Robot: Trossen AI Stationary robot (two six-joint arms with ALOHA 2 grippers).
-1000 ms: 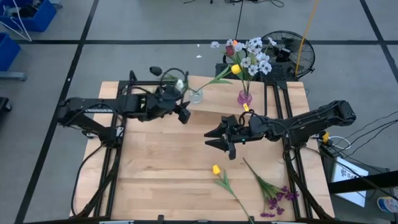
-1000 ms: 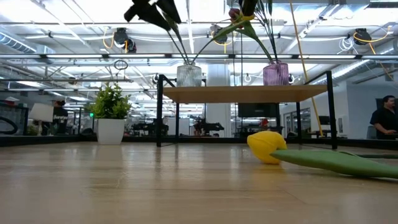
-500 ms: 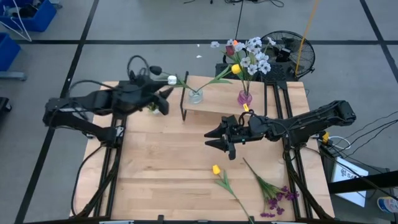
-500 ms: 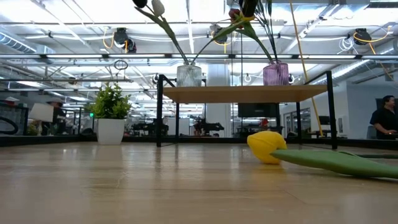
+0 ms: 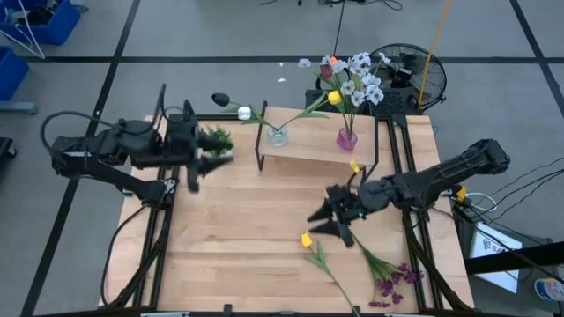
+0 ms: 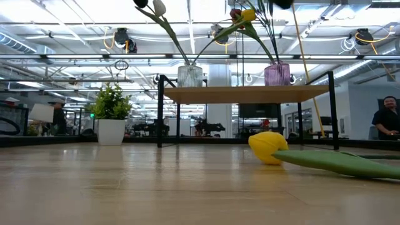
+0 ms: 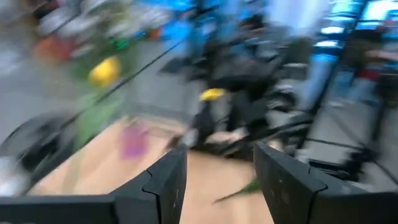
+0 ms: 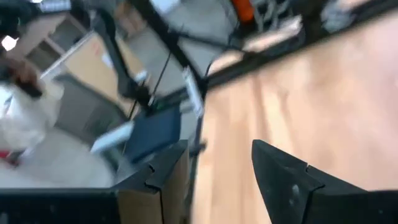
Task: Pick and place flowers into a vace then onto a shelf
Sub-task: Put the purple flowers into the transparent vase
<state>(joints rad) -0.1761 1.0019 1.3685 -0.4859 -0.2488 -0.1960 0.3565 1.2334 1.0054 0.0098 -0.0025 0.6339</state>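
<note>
Right claw (image 5: pixel 322 220) open, empty, well above yellow flower (image 5: pixel 307 239) on table (image 5: pixel 229 238).

Vases (image 5: pixel 277 136) on shelf (image 5: pixel 308 150); flowers (image 5: pixel 319 257) on tabletop (image 5: pixel 229 246)

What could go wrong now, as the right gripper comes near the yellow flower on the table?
The open right gripper is well above the yellow flower; its thin stem could slip or be pushed away. The clear vase stands near the shelf edge with long leaning stems, so a bump might tip it.

Two dark, jointed arms trail black cables, each ending in black, angular, wedge-shaped jaws.
</note>
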